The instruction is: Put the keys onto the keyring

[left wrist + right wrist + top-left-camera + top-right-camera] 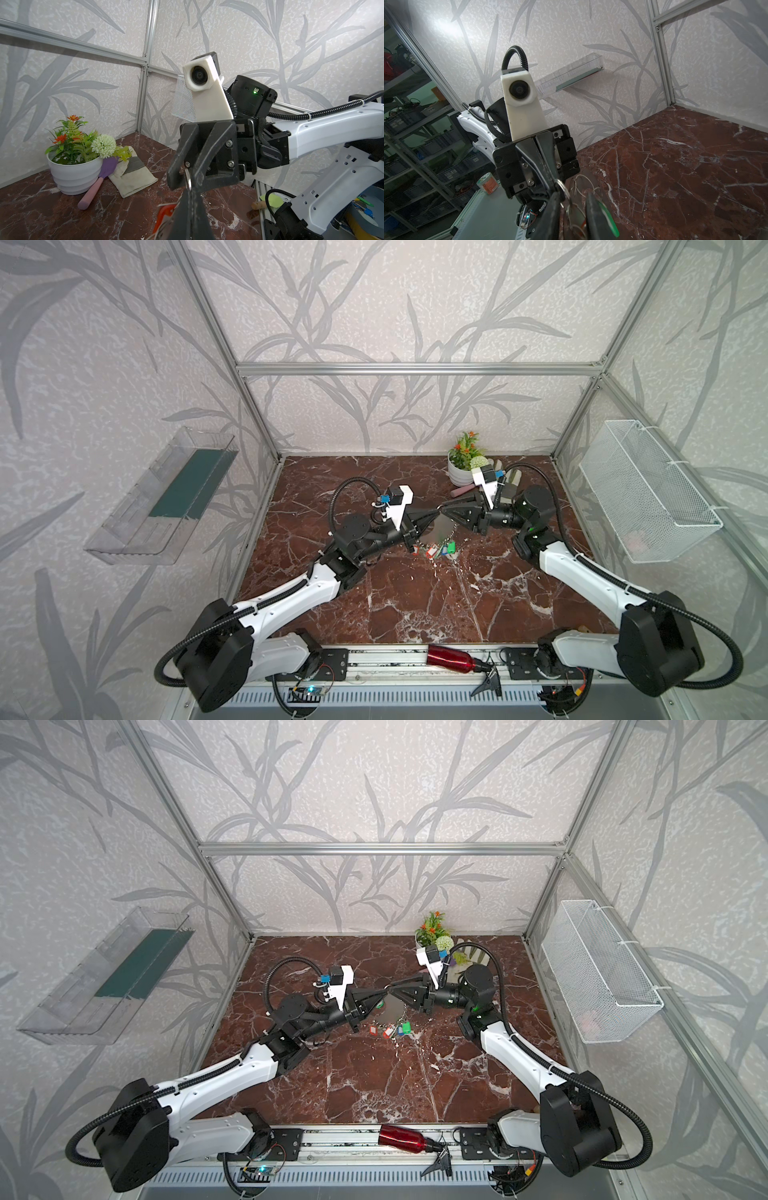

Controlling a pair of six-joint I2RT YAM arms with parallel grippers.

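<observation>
My two grippers meet tip to tip above the middle of the marble table. The left gripper is shut on a silver split ring. A red-orange tag with a key hangs beside its fingers. The grey keyring hangs tilted under the tips, and its coloured tags hang above the table. The right gripper has a narrow gap between its fingers, around the split ring and other wire rings. A green tag lies beside one finger.
A potted plant, a glove and a pink-handled spatula sit at the back right. A red bottle lies on the front rail. A wire basket hangs on the right wall and a clear shelf on the left.
</observation>
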